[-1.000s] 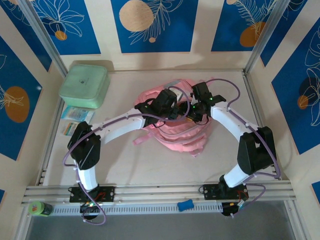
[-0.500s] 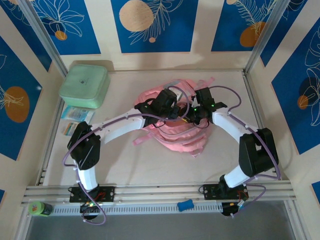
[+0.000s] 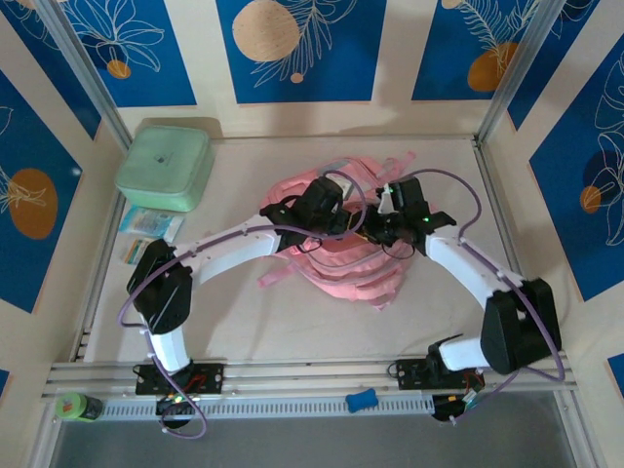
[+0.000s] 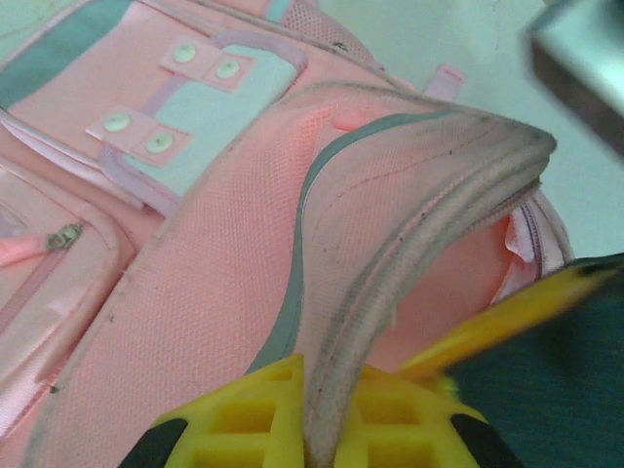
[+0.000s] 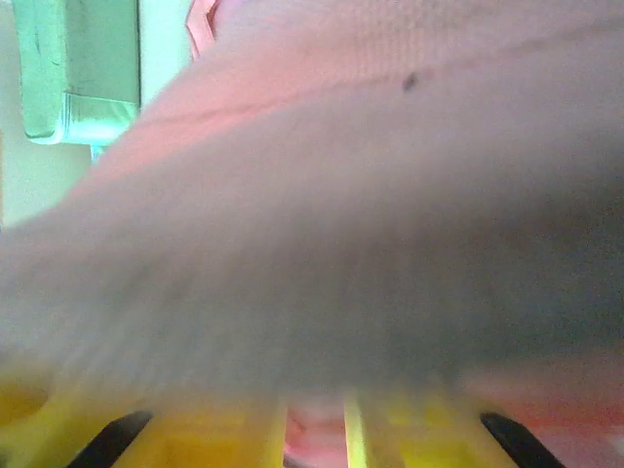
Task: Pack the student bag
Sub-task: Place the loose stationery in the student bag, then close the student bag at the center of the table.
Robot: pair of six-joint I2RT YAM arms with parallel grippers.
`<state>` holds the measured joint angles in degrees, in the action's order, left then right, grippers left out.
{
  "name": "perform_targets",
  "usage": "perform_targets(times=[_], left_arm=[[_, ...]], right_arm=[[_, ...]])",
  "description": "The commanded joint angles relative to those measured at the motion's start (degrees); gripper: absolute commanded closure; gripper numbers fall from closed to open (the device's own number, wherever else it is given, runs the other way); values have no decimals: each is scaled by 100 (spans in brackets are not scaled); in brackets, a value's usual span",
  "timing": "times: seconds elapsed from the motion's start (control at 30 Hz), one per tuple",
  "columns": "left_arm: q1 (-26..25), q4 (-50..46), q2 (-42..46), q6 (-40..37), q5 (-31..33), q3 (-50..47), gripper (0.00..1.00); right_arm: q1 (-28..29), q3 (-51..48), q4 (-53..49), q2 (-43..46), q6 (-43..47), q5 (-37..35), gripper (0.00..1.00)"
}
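Two arms reach in from the near edge and meet over the student bag (image 3: 341, 261), which lies in a crumpled pink heap around the middle of the table (image 3: 292, 327), its straps trailing toward the near side. The left gripper (image 3: 343, 216) sits on the bag's upper left part. From the left wrist, that gripper (image 4: 327, 395) is pinched tight on a thick piped rim of the bag (image 4: 244, 244), the fabric edge running straight down between its yellow fingers (image 4: 244, 414). A yellow finger of the right gripper shows beside the rim, near the pink opening.

The right gripper (image 3: 378, 226) comes in from the other side, close to the left one. From the right wrist, its yellow fingers (image 5: 224, 429) stand narrow with a sliver of pink between them, but the blur is heavy and I cannot tell whether they grip the cloth. A mint-green box (image 3: 166, 168) rests at the far left corner, well apart from the bag.
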<state>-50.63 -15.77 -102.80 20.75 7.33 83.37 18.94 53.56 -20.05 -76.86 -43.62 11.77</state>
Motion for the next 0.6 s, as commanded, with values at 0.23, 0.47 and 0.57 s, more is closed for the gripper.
perform_targets(times=[0.23, 0.47, 0.57], left_arm=[[234, 762, 930, 920, -1538, -864, 55], [1134, 1339, 1772, 1743, -1730, -2280, 39], [1555, 1514, 1769, 1860, -1977, -2552, 35]], right_arm=[[-25, -170, -1750, 986, 692, -566, 74], [597, -218, -1844, 886, 510, -803, 71], [961, -323, -1612, 794, 301, -816, 70]])
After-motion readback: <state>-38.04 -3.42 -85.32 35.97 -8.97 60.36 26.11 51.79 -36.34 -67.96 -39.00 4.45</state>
